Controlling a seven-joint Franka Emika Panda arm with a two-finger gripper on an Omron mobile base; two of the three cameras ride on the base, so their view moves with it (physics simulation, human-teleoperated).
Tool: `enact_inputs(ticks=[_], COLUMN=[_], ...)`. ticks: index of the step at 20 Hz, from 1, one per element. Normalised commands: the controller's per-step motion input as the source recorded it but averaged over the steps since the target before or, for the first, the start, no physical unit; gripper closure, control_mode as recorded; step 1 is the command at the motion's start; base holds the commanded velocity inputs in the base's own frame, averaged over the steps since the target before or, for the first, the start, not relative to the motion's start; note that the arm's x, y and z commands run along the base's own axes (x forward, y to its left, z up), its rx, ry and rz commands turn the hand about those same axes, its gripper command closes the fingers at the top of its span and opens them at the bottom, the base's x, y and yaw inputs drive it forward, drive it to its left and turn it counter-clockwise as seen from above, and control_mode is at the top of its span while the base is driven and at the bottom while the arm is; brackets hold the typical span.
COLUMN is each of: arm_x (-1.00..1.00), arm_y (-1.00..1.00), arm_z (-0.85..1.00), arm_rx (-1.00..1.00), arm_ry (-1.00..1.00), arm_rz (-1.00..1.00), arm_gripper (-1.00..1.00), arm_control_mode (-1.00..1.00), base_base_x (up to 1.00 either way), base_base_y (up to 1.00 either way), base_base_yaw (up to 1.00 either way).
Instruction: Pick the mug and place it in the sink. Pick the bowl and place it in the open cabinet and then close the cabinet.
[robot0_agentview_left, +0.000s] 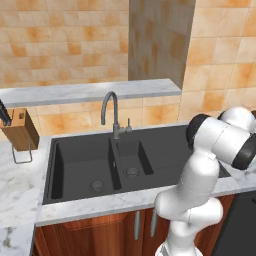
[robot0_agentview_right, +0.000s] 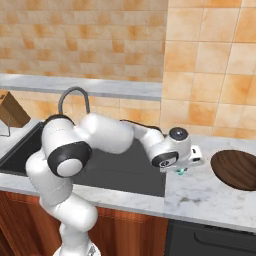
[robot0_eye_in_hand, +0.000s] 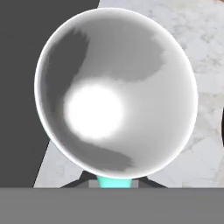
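A: Marble counter runs along the tiled wall, with the sink sunk into it; where does the mug sit against the hand?

B: Right under it; the gripper hangs low over the counter just beside the sink's right edge, and a sliver of teal mug shows beneath the hand; in the hand view the mug's white inside looms large, with teal wall between the finger tips at the bottom

A: Jaws?

B: Closed on the mug, on its rim or wall as far as I can judge; the contact itself is too close to make out

A: So which way does it travel?

B: Toward the robot's left; the dark sink begins beside the mug, so I'd judge a lift and a short carry over the edge

A: What's in the containers?

B: Both basins look bare, only drains; the bowl lies further right on the counter, apart from the hand, and seems to hold nothing; beyond stand the tap and, far left, a knife block
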Motion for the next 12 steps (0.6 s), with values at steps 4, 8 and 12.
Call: enact_inputs(ticks=[4,8,12], arm_x=[0.00,0.00,0.00], arm_y=[0.68,0.42,0.22], arm_z=[0.97,1.00,1.00], arm_rx=[-0.04,0.02,0.09], arm_ry=[0.01,0.21,0.31], arm_rz=[0.21,0.24,0.25], arm_gripper=[1.00,1.00,1.00], arm_control_mode=[-1.00,-1.00,-1.00], base_base_x=[0.00,0.00,0.00], base_base_y=[0.00,0.00,0.00], base_base_yaw=[0.00,0.00,0.00])
